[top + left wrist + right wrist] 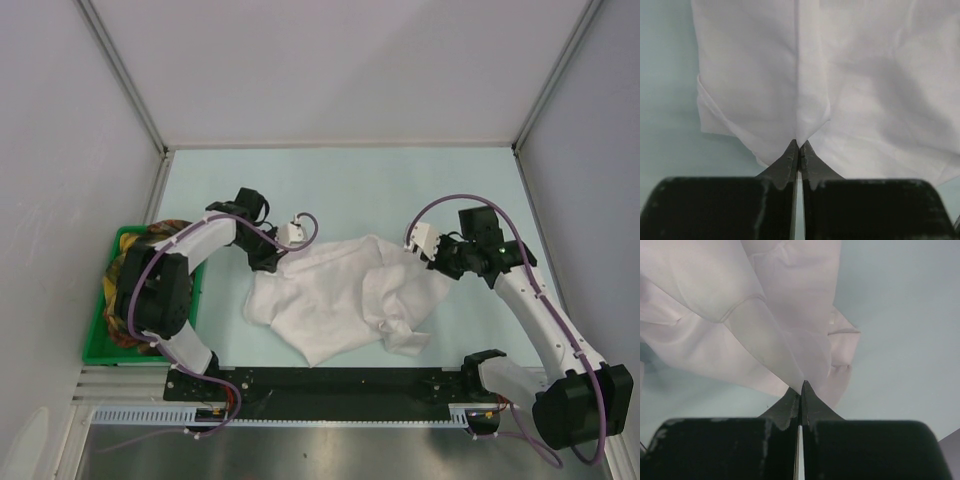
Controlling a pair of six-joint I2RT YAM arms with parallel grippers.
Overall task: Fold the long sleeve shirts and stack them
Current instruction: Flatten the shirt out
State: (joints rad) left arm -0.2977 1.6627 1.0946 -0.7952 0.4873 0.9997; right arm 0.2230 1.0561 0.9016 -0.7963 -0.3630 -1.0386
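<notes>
Surface: pale green table [350, 185] inside a white-walled enclosure [330, 60] with aluminium corner posts. One white shirt [340, 300] lies crumpled on the table between the two grippers, spread unevenly, with a bunched lump on the side nearer the right arm's base. Left gripper [270, 262] sits at the shirt's left upper edge, so the cloth extends from its tips toward the right gripper [443, 262], which sits at the opposite, right upper edge. Left wrist view: fingers pressed together, and a vertical fold of the shirt [840, 75] runs straight down into the tips [799, 146]. It is pinching that fold. The cloth fans out wide beyond the tips, and bare table shows to the left of them. Right wrist view: fingers likewise pressed together [801, 389], with a stretched ridge of the shirt [715, 315] converging into the tips, so this one is pinching cloth too. The fabric spreads up and to the left of the fingers. A hemmed, doubled edge sits just beyond and slightly right of them, with bare table further right. Outboard of the left gripper, beside the left arm's elbow, a green bin [100, 340] holds bundled multicoloured cloth [125, 270], well apart from the shirt.
</notes>
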